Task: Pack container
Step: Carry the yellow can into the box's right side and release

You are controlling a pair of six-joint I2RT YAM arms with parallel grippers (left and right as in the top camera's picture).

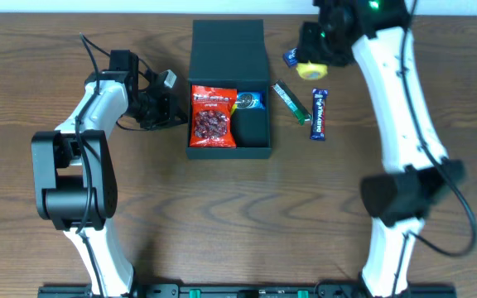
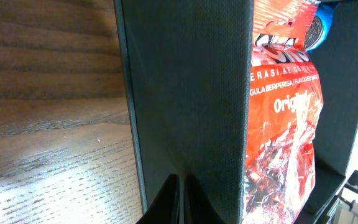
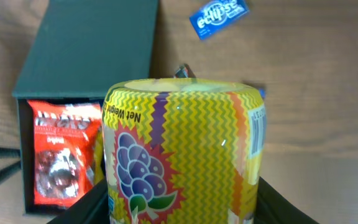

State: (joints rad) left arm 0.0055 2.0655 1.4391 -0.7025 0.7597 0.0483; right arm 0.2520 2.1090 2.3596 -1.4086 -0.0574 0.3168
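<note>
The container (image 1: 255, 132) is a dark box at the table's middle, its flap lid (image 1: 228, 45) open toward the back. Inside lie a red snack packet (image 1: 213, 116) and a small blue packet (image 1: 249, 102). My left gripper (image 1: 174, 112) is shut and empty, its tips (image 2: 180, 198) against the box's left outer wall (image 2: 185, 93); the red packet (image 2: 281, 124) shows past that wall. My right gripper (image 1: 311, 60) hovers behind and right of the box, shut on a yellow zigzag snack tub (image 3: 182, 149) with a grape picture. The tub fills the right wrist view, over the wood right of the container.
A green bar (image 1: 291, 101) and a dark blue bar (image 1: 319, 113) lie on the wood right of the box. A small blue gum packet (image 1: 291, 57) lies just under my right gripper, also seen as the Eclipse packet (image 3: 219, 17).
</note>
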